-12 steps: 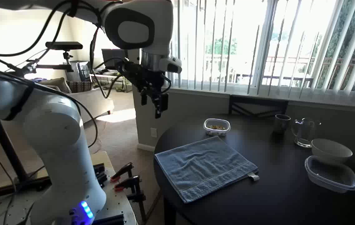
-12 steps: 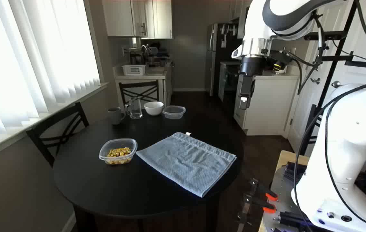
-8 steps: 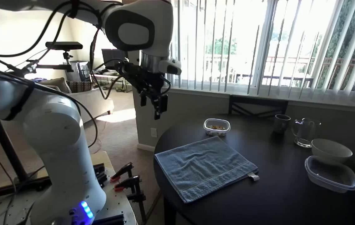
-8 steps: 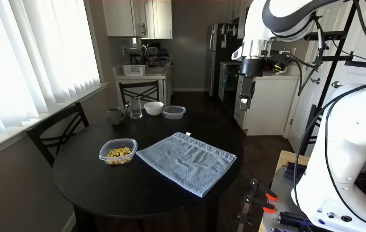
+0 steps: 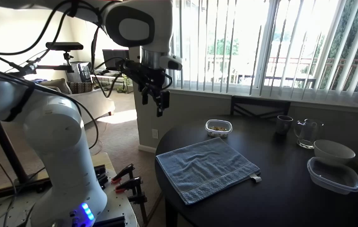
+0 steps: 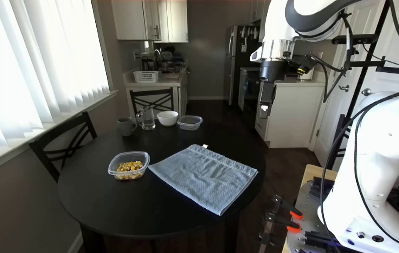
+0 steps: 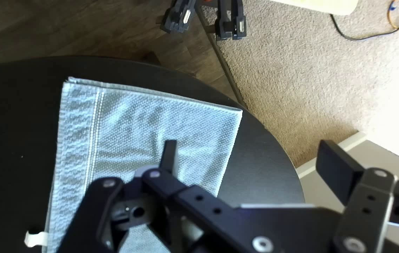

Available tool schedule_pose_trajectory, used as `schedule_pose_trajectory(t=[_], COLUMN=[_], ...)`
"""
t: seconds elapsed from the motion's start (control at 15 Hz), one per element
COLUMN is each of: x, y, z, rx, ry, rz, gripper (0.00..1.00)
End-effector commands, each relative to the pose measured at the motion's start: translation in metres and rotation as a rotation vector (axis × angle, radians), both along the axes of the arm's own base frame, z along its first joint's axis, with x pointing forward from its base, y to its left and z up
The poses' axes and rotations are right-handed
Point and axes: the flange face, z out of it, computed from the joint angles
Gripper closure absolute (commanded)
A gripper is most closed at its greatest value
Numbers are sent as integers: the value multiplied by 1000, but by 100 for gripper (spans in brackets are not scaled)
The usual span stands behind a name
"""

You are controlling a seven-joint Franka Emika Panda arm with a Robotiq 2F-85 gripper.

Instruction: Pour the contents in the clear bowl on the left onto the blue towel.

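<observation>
The clear bowl (image 6: pixel 114 164) is a small see-through container with a pale rim, standing on the table beside the towel's corner. It also shows in an exterior view (image 5: pixel 209 130). Its contents (image 6: pixel 129 166) are a small heap of yellowish pieces, also visible in an exterior view (image 5: pixel 218 129). The blue towel (image 5: pixel 204 170) lies flat with slight wrinkles; it also shows in both the exterior view (image 6: pixel 208 175) and the wrist view (image 7: pixel 136 130). My gripper (image 7: pixel 252 161) is open and empty, high above the towel side of the table (image 5: pixel 153 105). The clear bowl is out of the wrist view.
On the dark round table (image 6: pixel 143 211) stand a grey mug (image 6: pixel 125 126), a glass mug (image 6: pixel 147 119), a white bowl (image 6: pixel 167 118) and a larger clear container (image 6: pixel 190 123). Chairs (image 6: pixel 69 144) stand by the window. Clamps (image 5: pixel 131 183) sit at the robot's base.
My gripper has risen and shifted very slightly. The bowl, its contents and the towel have not moved.
</observation>
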Motion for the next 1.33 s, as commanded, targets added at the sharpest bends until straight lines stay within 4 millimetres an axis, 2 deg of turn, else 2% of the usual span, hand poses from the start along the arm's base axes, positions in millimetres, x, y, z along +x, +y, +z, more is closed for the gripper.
schedule_pose_trajectory(t=[0.0, 0.13, 0.27, 0.53, 0.73, 0.87, 1.0, 1.07, 1.13, 1.27], x=[29, 43, 65, 127, 187, 223, 226, 218, 227, 231], y=[80, 130, 173, 214, 233, 235, 244, 234, 238, 243], z=[31, 47, 56, 68, 62, 54, 60, 52, 51, 52], rx=[-98, -122, -153, -89, -48, -49, -15, -37, -30, -26], ry=[-48, -78, -99, -98, -97, -88, -41, -70, -60, -54], rz=[70, 93, 78, -130, -266, -309, -239, -265, -263, -255], gripper=[0, 0, 0, 0, 0, 0, 0, 0, 0, 0])
